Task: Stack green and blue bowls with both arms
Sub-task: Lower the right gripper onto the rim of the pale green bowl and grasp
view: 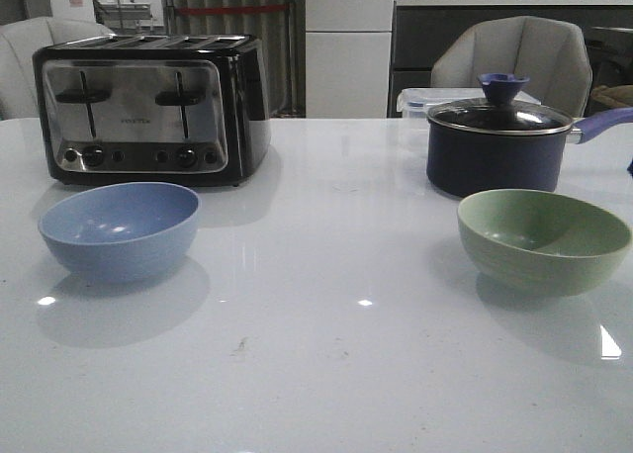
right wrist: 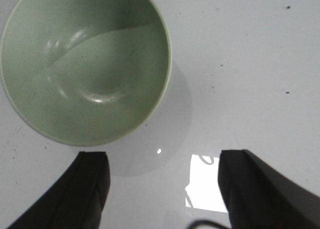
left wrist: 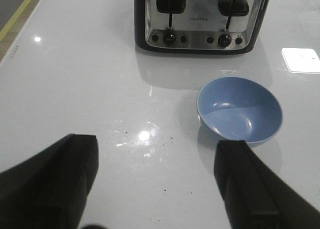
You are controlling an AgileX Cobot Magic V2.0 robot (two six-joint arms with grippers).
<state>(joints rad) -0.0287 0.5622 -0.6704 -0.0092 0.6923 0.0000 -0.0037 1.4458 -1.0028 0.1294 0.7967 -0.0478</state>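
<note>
The blue bowl (view: pixel 119 227) sits empty on the white table at the left, in front of the toaster. The green bowl (view: pixel 543 238) sits empty at the right, in front of the saucepan. Neither arm shows in the front view. In the left wrist view my left gripper (left wrist: pixel 156 154) is open and empty above bare table, with the blue bowl (left wrist: pixel 239 109) just beyond one fingertip. In the right wrist view my right gripper (right wrist: pixel 162 164) is open and empty, with the green bowl (right wrist: pixel 85 64) just beyond the fingertips and off to one side.
A black and chrome toaster (view: pixel 150 107) stands at the back left; it also shows in the left wrist view (left wrist: pixel 200 19). A dark navy lidded saucepan (view: pixel 499 146) with a purple handle stands at the back right. Chairs stand behind the table.
</note>
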